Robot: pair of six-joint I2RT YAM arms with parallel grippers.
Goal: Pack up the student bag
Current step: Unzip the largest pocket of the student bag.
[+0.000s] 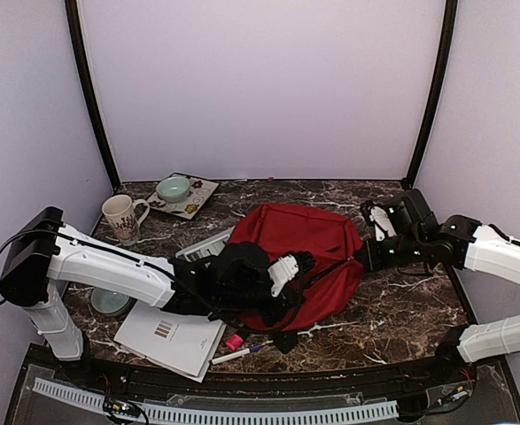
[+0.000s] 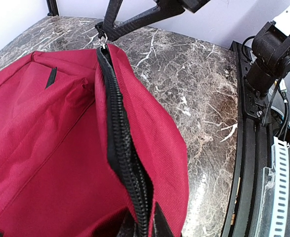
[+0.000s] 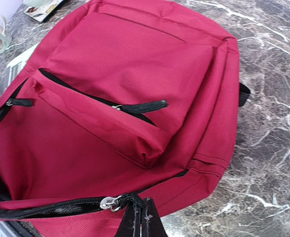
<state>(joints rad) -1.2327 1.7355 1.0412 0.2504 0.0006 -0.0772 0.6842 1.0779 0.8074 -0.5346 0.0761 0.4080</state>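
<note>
The student bag is a red backpack lying flat in the middle of the marble table. Its front pocket gapes open, with a black zip pull lying across it. My left gripper is shut on the bag's black main zip edge at the bag's near left side. My right gripper is shut on the black cord pull just behind the silver slider of that main zip. In the left wrist view this right gripper holds the zip's far end taut.
A patterned mug and a teal bowl on a flat tray stand at the back left. A white booklet, a pink eraser and a pen lie near the front edge. A teal disc sits under the left arm.
</note>
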